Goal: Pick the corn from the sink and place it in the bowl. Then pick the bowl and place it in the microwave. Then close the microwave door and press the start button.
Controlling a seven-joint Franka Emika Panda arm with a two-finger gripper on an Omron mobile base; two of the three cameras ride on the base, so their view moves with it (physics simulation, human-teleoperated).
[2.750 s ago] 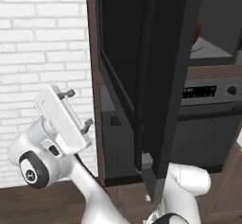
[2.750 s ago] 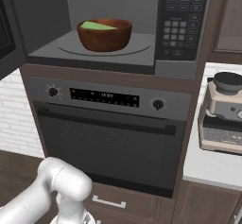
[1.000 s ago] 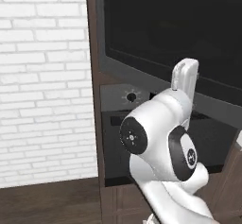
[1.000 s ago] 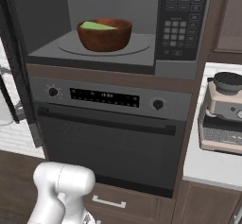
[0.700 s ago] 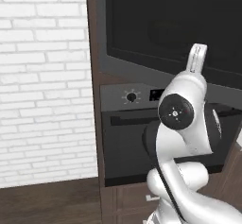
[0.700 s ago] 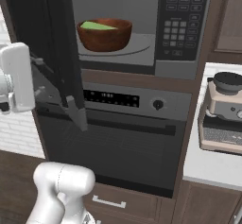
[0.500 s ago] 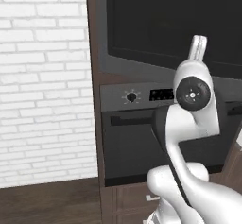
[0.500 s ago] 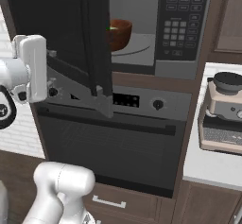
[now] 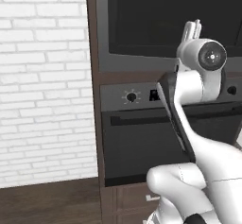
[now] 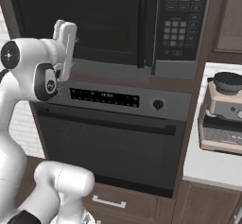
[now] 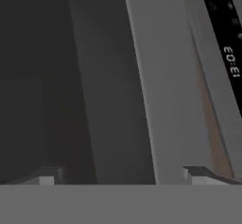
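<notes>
The microwave door (image 10: 90,20), dark grey with a black glass window, lies flat or nearly flat against the microwave (image 10: 177,53). My gripper (image 10: 66,41) is open, fingers forward, against the door's lower left part. It appears as gripper (image 9: 191,29) in the left base view. In the hand view the gripper (image 11: 122,175) has nothing between its spread tips, and the door's grey frame (image 11: 160,86) is very close in front. The bowl and the corn are hidden behind the door. The sink is out of view. The keypad (image 10: 176,25) sits right of the door.
Below the microwave is a grey oven (image 10: 113,138) with knobs, a display strip (image 11: 229,62) and a bar handle. A coffee machine (image 10: 224,107) stands on the white counter to the right. A white brick wall (image 9: 42,76) lies to the left.
The microwave door has swung from half open to flat or nearly so, covering the bowl. My arm has followed it to the right and toward the microwave front, gripper still open.
</notes>
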